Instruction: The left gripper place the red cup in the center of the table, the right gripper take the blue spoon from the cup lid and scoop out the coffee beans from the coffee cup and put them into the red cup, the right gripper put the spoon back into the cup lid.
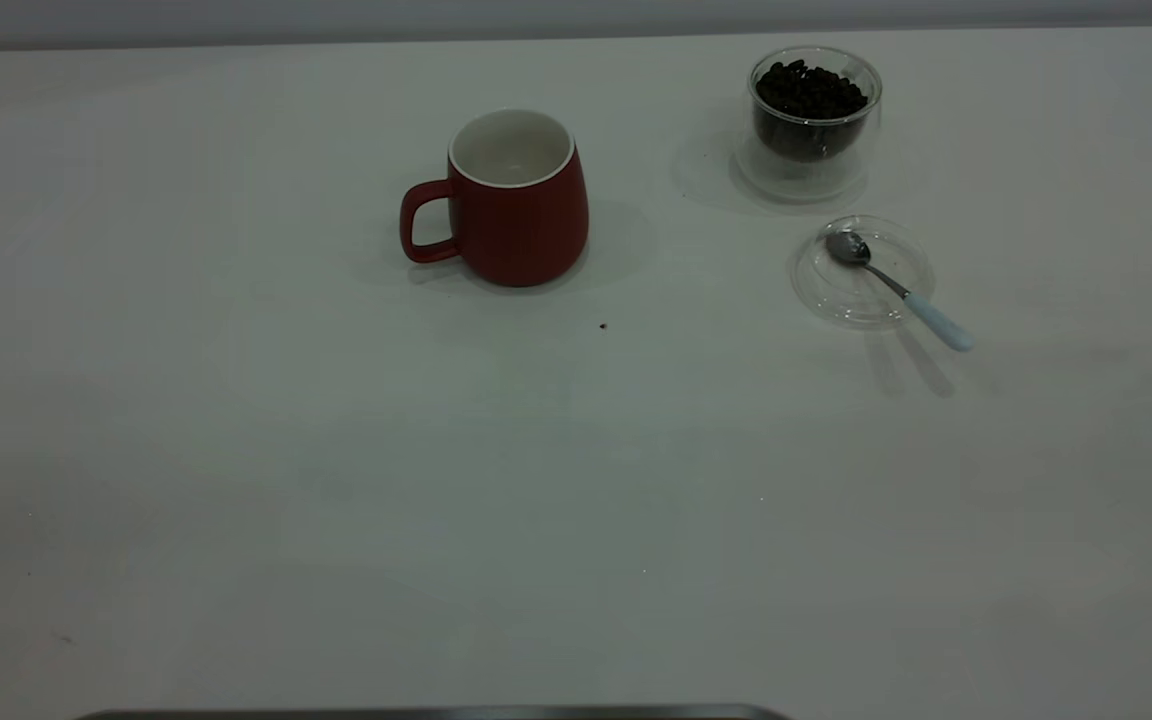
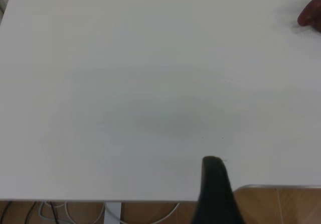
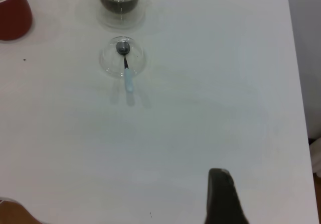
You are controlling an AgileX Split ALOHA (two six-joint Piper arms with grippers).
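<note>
In the exterior view we see no arm at all, only the table (image 1: 236, 450) with the red cup (image 1: 519, 200) standing upright near the middle toward the far side, its handle pointing to the view's left and its white inside bare. Well apart to the right stands the coffee cup (image 1: 813, 120), heaped with coffee beans (image 1: 811, 92), and just in front of it lies the cup lid (image 1: 861, 272) with the blue spoon (image 1: 898, 290) resting in it, bowl on the glass and pale handle jutting over the rim toward the near right. In the left wrist view we find only one dark finger of the left gripper (image 2: 214, 191) above bare tabletop, with a sliver of the red cup at the far edge; we cannot tell how wide that claw stands. In the right wrist view a single dark finger of the right gripper (image 3: 224, 196) shows, well short of the spoon, and again we cannot tell its opening. We judge that the spoon pickup is the step in hand: we should approach along the overhanging handle, pinch it across its width beyond the rim, and lift gently so the lid does not slide or tip.
</note>
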